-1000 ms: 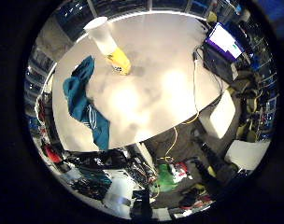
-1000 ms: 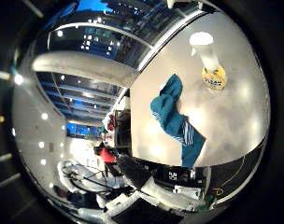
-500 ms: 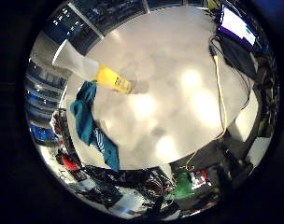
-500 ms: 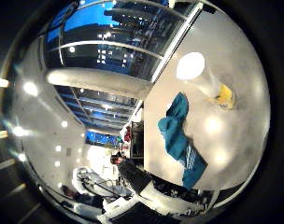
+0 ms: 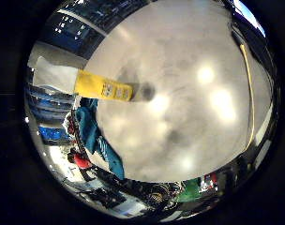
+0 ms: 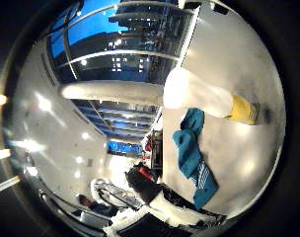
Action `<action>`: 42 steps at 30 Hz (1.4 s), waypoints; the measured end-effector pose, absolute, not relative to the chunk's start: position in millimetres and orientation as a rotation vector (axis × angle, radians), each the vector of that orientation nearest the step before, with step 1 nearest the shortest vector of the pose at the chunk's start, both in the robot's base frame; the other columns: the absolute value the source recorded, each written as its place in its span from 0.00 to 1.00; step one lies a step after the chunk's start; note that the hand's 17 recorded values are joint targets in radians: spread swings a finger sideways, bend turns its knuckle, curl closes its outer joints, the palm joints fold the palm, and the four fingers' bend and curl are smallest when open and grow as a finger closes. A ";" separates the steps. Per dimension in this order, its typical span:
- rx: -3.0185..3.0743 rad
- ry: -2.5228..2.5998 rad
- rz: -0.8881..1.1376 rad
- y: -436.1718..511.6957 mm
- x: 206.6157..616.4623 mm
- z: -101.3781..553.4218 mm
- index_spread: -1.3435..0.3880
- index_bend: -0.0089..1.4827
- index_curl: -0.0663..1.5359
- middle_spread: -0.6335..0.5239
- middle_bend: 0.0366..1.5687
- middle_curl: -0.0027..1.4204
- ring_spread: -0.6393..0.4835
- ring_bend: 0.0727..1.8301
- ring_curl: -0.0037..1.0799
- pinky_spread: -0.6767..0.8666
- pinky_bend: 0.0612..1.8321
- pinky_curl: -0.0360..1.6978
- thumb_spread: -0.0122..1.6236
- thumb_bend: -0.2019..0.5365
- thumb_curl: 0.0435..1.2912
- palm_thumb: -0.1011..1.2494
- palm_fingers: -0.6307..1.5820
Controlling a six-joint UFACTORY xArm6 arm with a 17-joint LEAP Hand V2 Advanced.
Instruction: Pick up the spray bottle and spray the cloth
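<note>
A spray bottle (image 5: 96, 87) with a yellow body and a white top stands upright on the grey table (image 5: 189, 103); the right thumb side palm view shows it too (image 6: 204, 97), large and close to the palm. A teal cloth (image 5: 94, 139) lies crumpled on the table right beside the bottle, toward the table's edge; it also shows in the right thumb side palm view (image 6: 192, 155).
A yellow cable (image 5: 247, 98) runs along the table's far side. Beyond the table's edge stand room clutter and a green object (image 5: 191, 191). Windows and ceiling lights (image 6: 101, 59) fill the left part of the right thumb side palm view.
The camera has moved closer to the bottle: bottle and table now fill more of each view. The bottle and cloth have not moved on the table.
</note>
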State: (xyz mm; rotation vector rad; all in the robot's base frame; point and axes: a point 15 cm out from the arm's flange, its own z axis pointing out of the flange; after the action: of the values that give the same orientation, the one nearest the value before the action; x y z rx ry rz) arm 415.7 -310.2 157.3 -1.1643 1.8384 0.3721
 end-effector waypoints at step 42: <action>-1.224 1.696 0.545 -220.2 508.8 113.3 0.47 0.43 0.48 0.29 0.58 0.58 0.33 0.64 0.59 0.21 0.60 0.37 0.59 0.25 0.22 0.58 0.78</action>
State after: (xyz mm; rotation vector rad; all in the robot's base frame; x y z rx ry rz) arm 508.8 -220.2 113.3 -1.2237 1.6964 0.5451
